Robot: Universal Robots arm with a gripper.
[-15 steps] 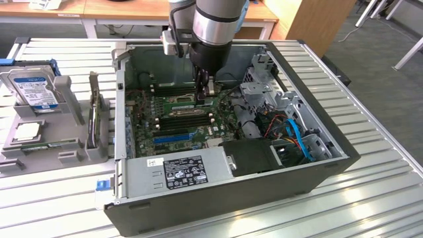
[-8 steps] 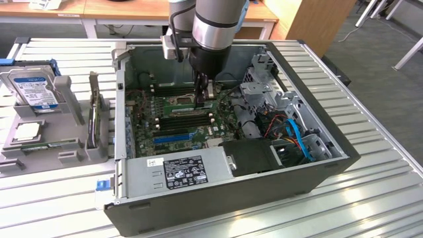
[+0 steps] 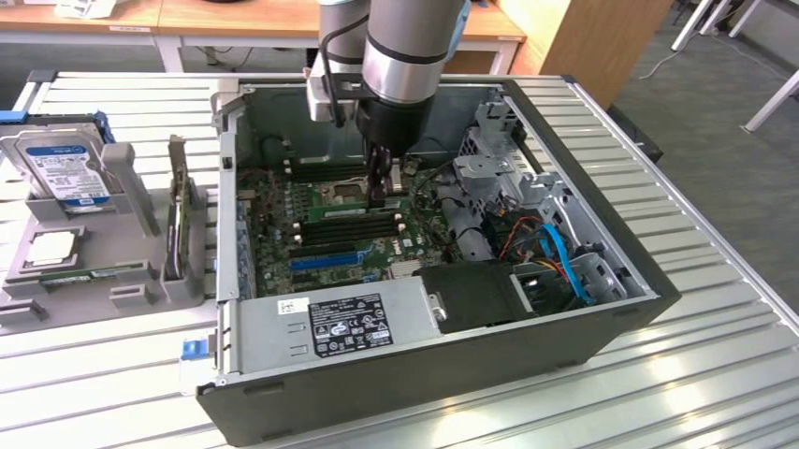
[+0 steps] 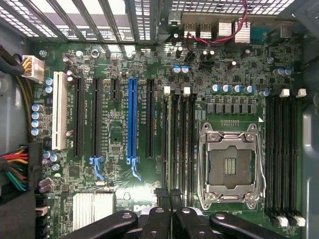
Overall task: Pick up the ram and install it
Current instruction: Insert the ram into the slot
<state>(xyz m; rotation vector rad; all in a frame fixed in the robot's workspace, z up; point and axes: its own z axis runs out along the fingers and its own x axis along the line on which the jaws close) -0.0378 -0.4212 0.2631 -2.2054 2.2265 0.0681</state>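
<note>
The table (image 3: pixel 699 374) is a silvery metal surface made of long ribbed slats laid side by side. A black computer case (image 3: pixel 425 383) lies on its side near the middle of it, open side up, with its nearest corner close to the table's front edge. Just beside the case, toward the exterior view's left, a grey moulded holder (image 3: pixel 125 182) stands on the slats. A small blue piece (image 3: pixel 190 349) sits at the case's front corner, touching it.

Open above, hemmed at sides
Around your gripper (image 3: pixel 384 192), over the motherboard (image 3: pixel 312 201), the way up is free; the drive cage (image 3: pixel 493 173) crowds the exterior view's right, the power supply (image 3: pixel 350 323) blocks the near edge.
</note>
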